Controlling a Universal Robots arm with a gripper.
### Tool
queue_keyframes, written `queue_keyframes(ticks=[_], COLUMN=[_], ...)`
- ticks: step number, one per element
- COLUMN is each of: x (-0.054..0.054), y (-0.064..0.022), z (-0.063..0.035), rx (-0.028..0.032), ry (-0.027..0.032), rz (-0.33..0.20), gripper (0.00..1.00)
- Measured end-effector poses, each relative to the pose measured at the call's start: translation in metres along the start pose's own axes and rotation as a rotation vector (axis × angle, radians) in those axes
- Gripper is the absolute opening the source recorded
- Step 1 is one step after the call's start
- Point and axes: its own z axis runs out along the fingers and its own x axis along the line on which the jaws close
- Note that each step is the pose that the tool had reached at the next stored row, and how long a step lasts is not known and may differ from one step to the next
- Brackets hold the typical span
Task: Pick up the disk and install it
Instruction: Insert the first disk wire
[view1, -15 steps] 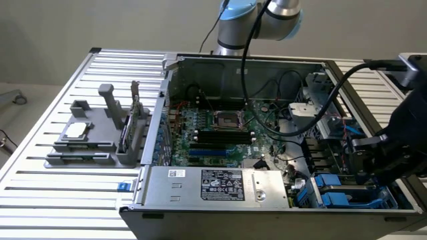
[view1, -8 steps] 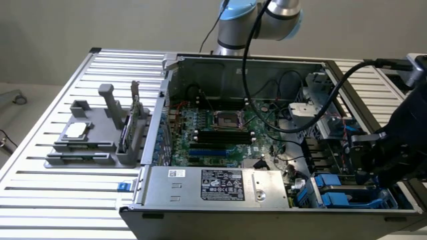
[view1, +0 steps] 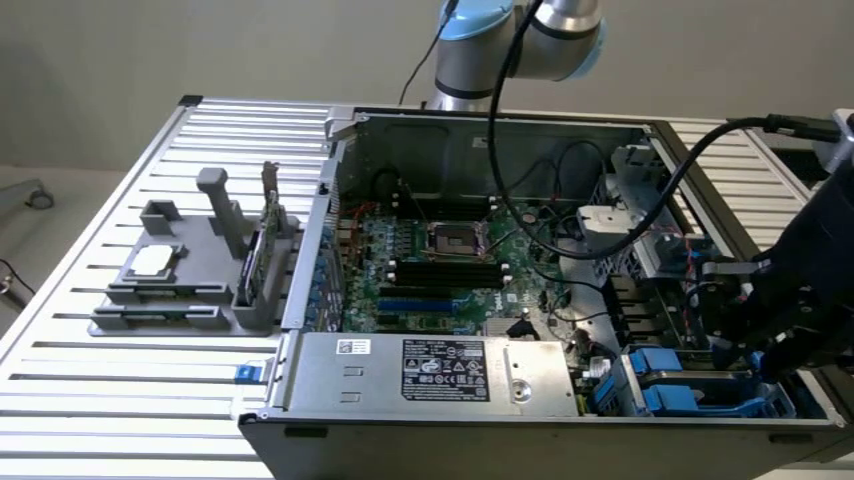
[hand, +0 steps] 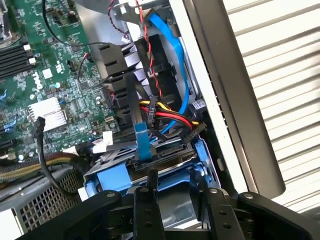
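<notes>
Wrist view has my gripper (hand: 177, 182) reaching down into the corner drive bay of the open computer case (view1: 534, 445). My fingers (hand: 148, 205) are set apart and pinch the disk (hand: 172, 195) by the blue plastic carrier that frames it. The disk lies between my fingertips, low in the bay with the blue frame wrapping round it. I cannot tell whether it sits fully home. Just beyond my fingertips a black connector (hand: 167, 150) lies against the far edge of the carrier, and a short blue strip (hand: 142, 142) hangs down beside it. A bundle of red and yellow wires (hand: 165, 116) runs just past that, and farther out a blue cable (hand: 176, 65) curves along the case wall. Off to one side of my hand is the green motherboard (hand: 45, 70), with a small finned heat sink (hand: 47, 112) on it. A thick black cable (hand: 47, 160) bends down from that heat sink toward the bay. In the exterior view my hand sits at the case corner, with the silver power supply (view1: 427, 368) well to the left of it along the same front wall. Well away from my hand, outside the case, a grey fixture (view1: 187, 285) stands on the slatted table (view1: 80, 390). A small silver chip (view1: 150, 262) rests on the fixture.
</notes>
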Motion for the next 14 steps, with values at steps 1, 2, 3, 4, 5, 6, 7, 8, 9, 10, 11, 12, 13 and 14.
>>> queue_keyframes(ticks=[1,2,3,4,5,6,7,8,9,10,11,12,13,14], x=[0.0,0.0,0.0,0.0,0.0,0.0,0.0,0.0,0.0,0.0,0.0,0.0,0.0,0.0001], y=[0.0,0.0,0.0,0.0,0.0,0.0,0.0,0.0,0.0,0.0,0.0,0.0,0.0,0.0], z=[0.0,0.0,0.0,0.0,0.0,0.0,0.0001,0.0,0.0001,0.0001,0.0001,0.0001,0.0001,0.0001], rx=[0.0015,0.0028,0.0043,0.0058,0.0072,0.0088,0.0101,0.0115,0.0129,0.0144,0.0157,0.0172,0.0187,0.0202], ry=[-0.001,-0.0019,-0.0029,-0.0039,-0.0048,-0.0059,-0.0068,-0.0078,-0.0087,-0.0097,-0.0107,-0.0116,-0.0125,-0.0129], rz=[0.018,0.034,0.051,0.07,0.087,0.104,0.121,0.138,0.156,0.173,0.19,0.207,0.224,0.24], gripper=[0.39,0.39,0.39,0.39,0.39,0.39,0.39,0.39,0.39,0.39,0.39,0.39,0.39,0.39])
